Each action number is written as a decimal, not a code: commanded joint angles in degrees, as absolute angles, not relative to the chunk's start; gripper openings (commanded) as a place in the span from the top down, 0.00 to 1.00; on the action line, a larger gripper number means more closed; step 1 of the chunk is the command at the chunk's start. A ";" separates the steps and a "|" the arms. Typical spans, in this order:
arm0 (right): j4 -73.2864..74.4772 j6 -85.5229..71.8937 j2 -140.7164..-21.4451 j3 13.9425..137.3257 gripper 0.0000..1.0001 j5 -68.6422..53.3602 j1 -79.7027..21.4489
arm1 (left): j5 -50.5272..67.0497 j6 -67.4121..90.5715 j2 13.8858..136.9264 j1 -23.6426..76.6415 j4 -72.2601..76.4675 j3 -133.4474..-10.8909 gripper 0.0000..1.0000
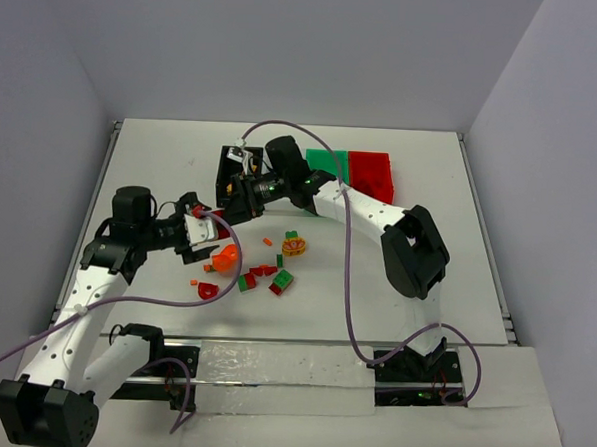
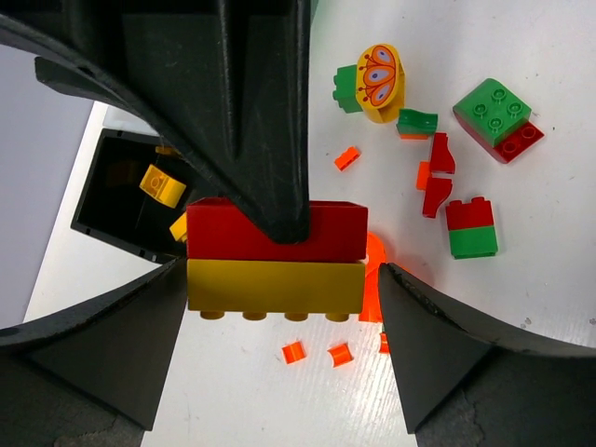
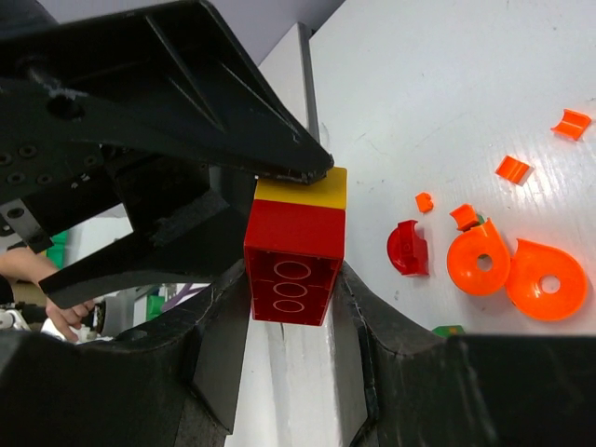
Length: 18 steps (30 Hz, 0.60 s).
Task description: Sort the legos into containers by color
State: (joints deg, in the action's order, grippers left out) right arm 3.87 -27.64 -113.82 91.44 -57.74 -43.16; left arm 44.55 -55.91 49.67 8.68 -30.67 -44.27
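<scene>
A red brick (image 3: 296, 244) stacked on a yellow brick (image 2: 275, 286) hangs above the table, near the black container (image 1: 229, 170). My right gripper (image 3: 293, 279) is shut on the red brick, one finger on each long side. My left gripper (image 2: 282, 270) stands open around the yellow brick, with a small gap at its right finger. In the top view the two grippers meet, left (image 1: 196, 226) and right (image 1: 225, 202). The black container (image 2: 121, 191) holds a few yellow pieces. The green container (image 1: 327, 163) and the red container (image 1: 371, 173) stand at the back.
Loose legos lie mid-table: a yellow round piece (image 2: 380, 84), a green-on-red brick (image 2: 498, 119), a red-on-green brick (image 2: 471, 228), two orange rings (image 3: 477, 263), a red curved piece (image 3: 407, 249) and small orange bits (image 2: 293, 352). My right arm (image 1: 379, 223) spans the table.
</scene>
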 commanded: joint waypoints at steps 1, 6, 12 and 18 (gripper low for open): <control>3.47 -28.35 -112.93 93.38 1.00 -56.82 -43.42 | 42.59 -54.93 49.92 9.97 -30.45 -46.63 0.11; 3.84 -28.13 -113.12 93.50 1.00 -56.78 -43.42 | 42.02 -55.28 49.66 10.45 -30.59 -46.07 0.18; 5.27 -26.90 -113.12 93.65 1.00 -56.21 -43.42 | 41.00 -56.34 49.53 10.63 -30.76 -45.53 0.36; 5.45 -26.73 -112.23 93.23 1.00 -56.39 -42.97 | 39.85 -57.96 49.75 10.63 -31.91 -45.03 0.53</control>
